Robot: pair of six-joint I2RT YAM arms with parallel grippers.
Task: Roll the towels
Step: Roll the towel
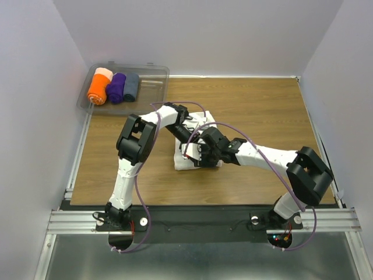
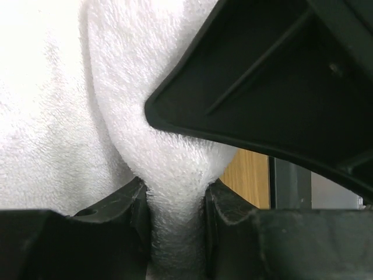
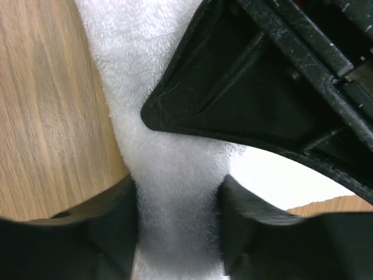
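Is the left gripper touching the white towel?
Touching. The left wrist view shows the left gripper pinching a fold of the white towel between its fingers, with cloth pressed against both.

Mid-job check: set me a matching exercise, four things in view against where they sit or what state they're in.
Things:
1. plain white terry-cloth towel
2. orange towel roll
3. grey-blue towel roll
4. left gripper

Places or states:
A. rightmost roll in the clear plastic bin, top view
B. lying in the middle of the wooden table
C. shut on a fold of white cloth
D. leftmost roll in the bin, top view

Pairs: 1-B, 2-D, 3-A, 4-C
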